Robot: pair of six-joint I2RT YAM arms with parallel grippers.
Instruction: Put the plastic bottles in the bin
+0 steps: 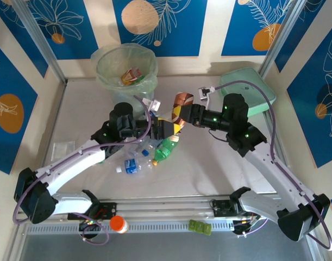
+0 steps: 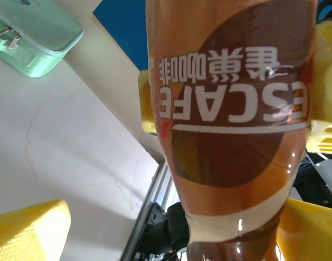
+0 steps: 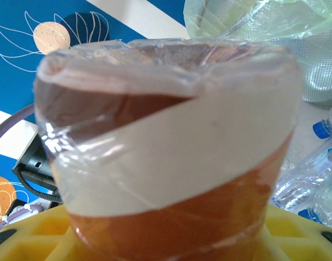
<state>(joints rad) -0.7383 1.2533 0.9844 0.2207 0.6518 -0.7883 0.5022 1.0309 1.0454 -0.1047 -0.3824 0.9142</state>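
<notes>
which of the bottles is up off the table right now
The brown-and-cream coffee bottle, held in the right gripper; the green plastic bottle and the clear blue-capped ones lie on the table.

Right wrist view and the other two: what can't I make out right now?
Right wrist view: the coffee bottle, close to the lens, hides how it is gripped.
Left wrist view: the top and bottom edges cut off both ends of the bottle.
Top view: the left arm covers part of the bottle pile, so no count; what lies in the bin is too small to name.
</notes>
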